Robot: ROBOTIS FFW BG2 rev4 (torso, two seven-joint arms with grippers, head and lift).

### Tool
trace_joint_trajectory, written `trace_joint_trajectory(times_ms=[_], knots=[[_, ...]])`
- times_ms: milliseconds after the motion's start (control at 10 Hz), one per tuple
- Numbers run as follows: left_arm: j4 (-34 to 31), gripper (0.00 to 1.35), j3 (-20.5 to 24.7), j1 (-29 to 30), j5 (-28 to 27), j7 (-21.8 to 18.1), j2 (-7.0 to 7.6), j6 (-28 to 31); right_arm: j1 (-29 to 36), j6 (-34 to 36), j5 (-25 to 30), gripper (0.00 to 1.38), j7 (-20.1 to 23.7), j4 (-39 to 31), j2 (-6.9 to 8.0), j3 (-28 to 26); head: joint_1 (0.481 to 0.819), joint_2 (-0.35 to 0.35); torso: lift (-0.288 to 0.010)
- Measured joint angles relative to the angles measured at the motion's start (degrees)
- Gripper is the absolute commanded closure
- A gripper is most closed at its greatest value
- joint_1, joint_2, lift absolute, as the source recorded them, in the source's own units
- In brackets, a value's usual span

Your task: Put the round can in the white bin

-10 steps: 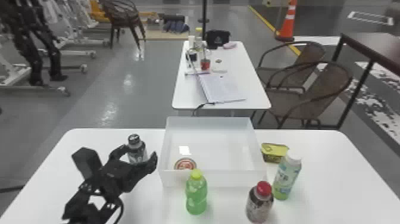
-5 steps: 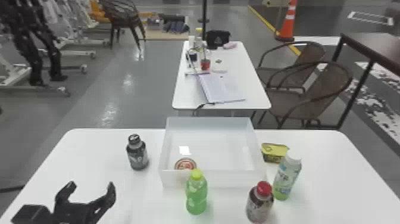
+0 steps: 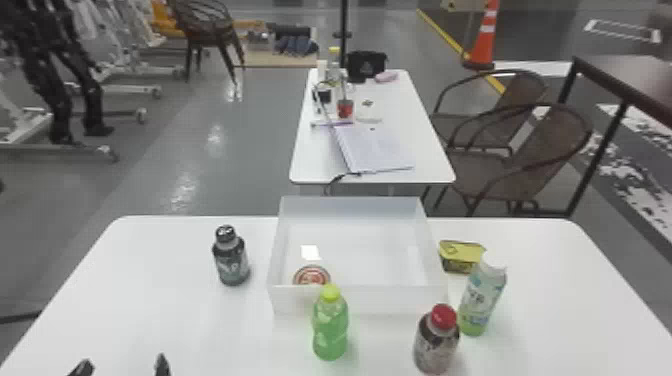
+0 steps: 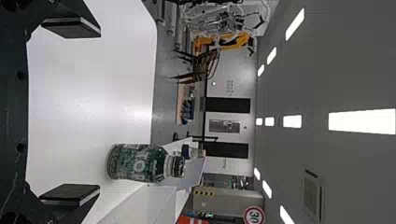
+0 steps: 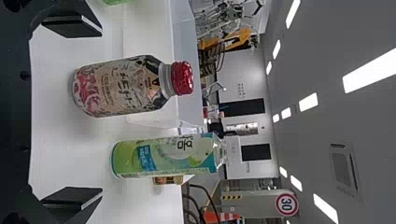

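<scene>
One round can [image 3: 311,276] is sitting in white bin [image 3: 380,300], ahead-right of left gripper [image 3: 122,366], gaping wide, empty; right gripper [image 5: 102,112] likewise

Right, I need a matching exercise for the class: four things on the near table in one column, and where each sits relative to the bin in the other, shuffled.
1. round can
2. black-capped bottle
3. green bottle
4. yellow tin

A. right of the bin
B. inside it
C. on its near side
D. left of it

Pairs: 1-B; 2-D; 3-C; 4-A
</scene>
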Motion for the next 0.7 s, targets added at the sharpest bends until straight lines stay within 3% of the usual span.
trace_joint_trajectory(times_ms=[700], knots=[[0.00, 0.13, -0.24, 0.70, 0.00, 0.36, 0.00, -0.64, 0.95, -0.01, -0.03, 0.10, -0.12, -0.73, 0.00, -0.09, 0.549, 0.000, -0.100]])
